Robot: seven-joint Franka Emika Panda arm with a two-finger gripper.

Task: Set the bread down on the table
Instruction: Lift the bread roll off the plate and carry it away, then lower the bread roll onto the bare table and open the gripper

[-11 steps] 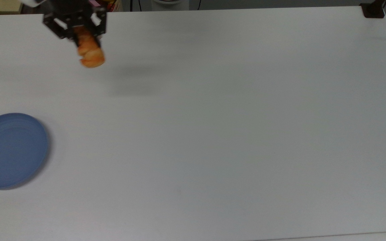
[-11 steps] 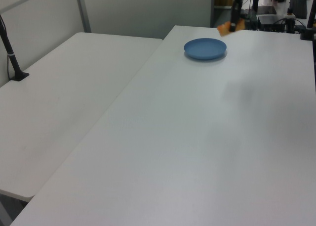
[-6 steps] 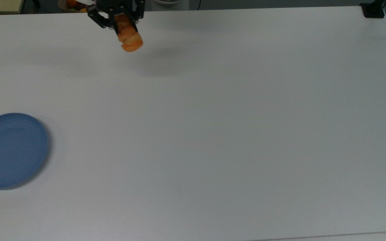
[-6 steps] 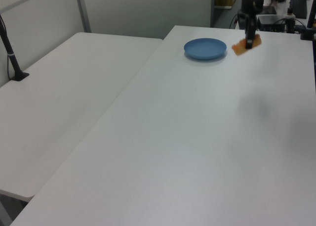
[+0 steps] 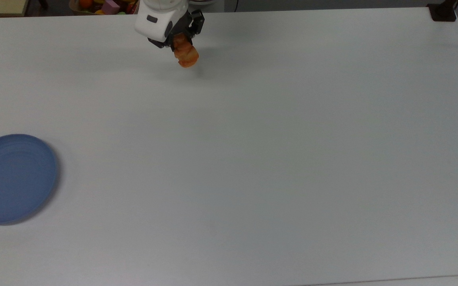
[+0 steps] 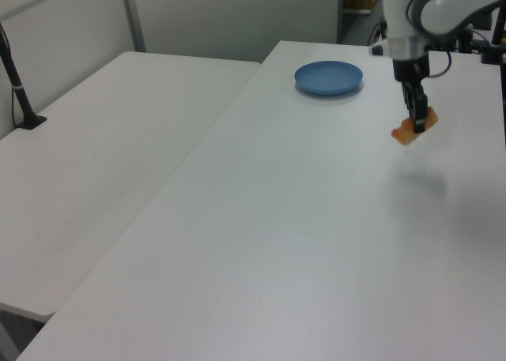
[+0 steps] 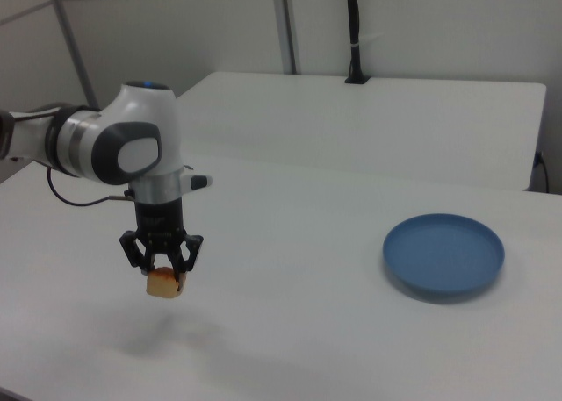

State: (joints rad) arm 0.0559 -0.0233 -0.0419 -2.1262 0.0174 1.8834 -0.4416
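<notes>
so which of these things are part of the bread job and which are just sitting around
In the job:
bread, held above the table
gripper, shut on the bread
table

Just there:
blue plate, empty
second white table
black post on the second white table

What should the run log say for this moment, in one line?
claw: shut on bread | bread: in air above table, not touching | plate: bare, apart from claw | step: bread not yet set down
</notes>
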